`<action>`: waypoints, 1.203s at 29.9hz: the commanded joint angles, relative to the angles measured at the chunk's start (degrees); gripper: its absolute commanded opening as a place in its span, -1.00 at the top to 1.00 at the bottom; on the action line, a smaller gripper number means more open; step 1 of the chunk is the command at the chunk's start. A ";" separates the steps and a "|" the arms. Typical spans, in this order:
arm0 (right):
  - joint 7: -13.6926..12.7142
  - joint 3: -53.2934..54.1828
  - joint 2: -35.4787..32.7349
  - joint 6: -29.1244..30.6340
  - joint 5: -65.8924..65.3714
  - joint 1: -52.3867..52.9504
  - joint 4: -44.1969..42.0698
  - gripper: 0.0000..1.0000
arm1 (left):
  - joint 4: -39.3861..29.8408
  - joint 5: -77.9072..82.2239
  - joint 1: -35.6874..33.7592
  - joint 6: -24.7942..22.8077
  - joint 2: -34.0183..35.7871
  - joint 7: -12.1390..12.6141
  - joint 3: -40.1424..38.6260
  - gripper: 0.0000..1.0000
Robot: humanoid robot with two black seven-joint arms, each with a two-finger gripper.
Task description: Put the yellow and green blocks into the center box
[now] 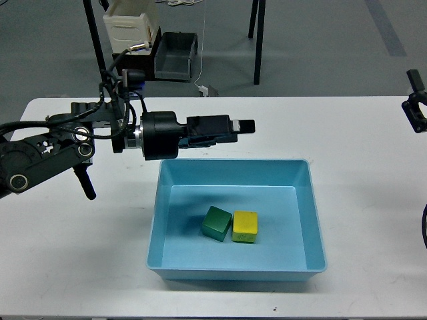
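Green block & yellow block touching, side-by-side left-right in tray.

My left gripper, black and two-fingered, points sideways above the far rim of the light-blue plastic tray; its fingers overlap, so their gap cannot be read. My right gripper is cut by the right edge, its fingertips in view. The cream bin and two black legs are cropped by the top edge. The green cube hides the adjoining face of the yellow cube.
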 commanded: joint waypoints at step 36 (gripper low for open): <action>-15.74 9.89 17.01 3.35 44.83 -28.80 6.76 -0.99 | -16.27 -81.68 45.79 7.63 -2.35 -0.01 -23.47 -1.00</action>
